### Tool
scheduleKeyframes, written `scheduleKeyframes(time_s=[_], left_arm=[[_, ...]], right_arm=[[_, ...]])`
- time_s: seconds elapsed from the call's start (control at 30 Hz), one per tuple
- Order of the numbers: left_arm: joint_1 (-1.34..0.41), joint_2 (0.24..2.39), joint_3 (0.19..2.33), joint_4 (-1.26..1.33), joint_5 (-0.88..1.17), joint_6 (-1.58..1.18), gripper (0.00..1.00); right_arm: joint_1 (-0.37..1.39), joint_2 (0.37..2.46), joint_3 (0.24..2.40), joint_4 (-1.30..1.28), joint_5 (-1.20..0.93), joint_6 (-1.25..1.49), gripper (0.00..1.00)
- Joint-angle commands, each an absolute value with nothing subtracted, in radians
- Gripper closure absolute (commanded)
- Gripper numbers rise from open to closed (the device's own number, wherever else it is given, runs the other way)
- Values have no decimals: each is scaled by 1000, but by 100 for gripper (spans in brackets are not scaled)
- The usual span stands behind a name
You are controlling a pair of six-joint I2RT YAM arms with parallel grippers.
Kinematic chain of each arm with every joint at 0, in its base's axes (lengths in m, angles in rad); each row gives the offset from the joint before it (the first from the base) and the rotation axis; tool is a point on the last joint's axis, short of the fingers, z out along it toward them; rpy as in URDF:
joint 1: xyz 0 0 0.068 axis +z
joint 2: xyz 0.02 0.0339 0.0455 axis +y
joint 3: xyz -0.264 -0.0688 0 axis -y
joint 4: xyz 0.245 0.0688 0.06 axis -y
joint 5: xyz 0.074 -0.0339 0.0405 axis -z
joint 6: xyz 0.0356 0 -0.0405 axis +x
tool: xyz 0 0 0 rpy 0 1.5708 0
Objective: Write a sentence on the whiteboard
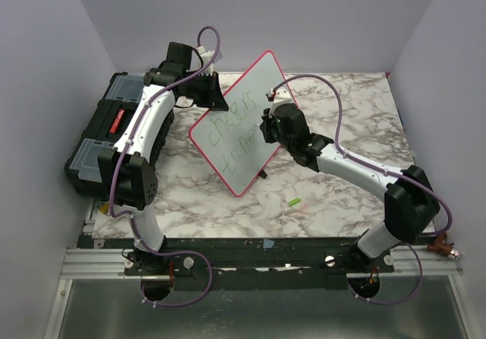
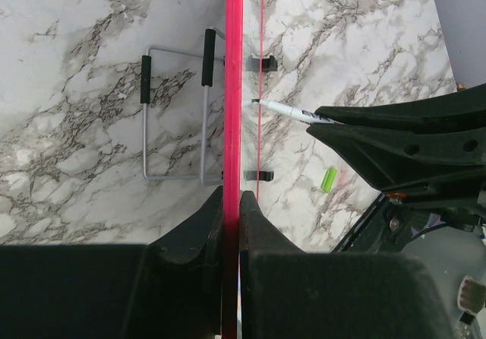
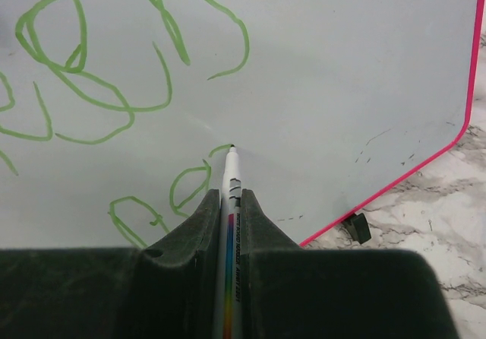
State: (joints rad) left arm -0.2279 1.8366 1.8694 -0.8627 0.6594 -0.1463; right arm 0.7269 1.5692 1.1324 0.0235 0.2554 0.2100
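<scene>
Gripping the pink rim of the whiteboard (image 1: pixel 254 96) with the left tool (image 2: pixel 231 196), upright near the middle of the counter (image 1: pixel 357 118). Squeezing a pen (image 3: pixel 231 178) in the right tool (image 3: pixel 230 196), with its tip on the green sentence (image 1: pixel 231 122)

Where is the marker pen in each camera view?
Top external: too small to make out, hidden at the right pincer by the whiteboard.
Left wrist: the marker sits right of centre, tip at the board.
Right wrist: bottom centre, clamped in the pincer, tip at the board.
Shared landmark: the whiteboard's red-pink rim.
</scene>
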Motion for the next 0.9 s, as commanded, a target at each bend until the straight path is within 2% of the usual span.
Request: scheduleKeyframes(time_s=[0.0, 0.4, 0.87], left_arm=[[-224, 1836, 1879, -851, 628, -77, 100], [-225, 1839, 1875, -848, 627, -77, 100], [-225, 1829, 1861, -844, 629, -81, 100]], right_arm=[[729, 1584, 1086, 44, 212, 238, 99], [727, 1567, 1067, 37, 213, 247, 99], [729, 1631, 1227, 3, 289, 179, 99]])
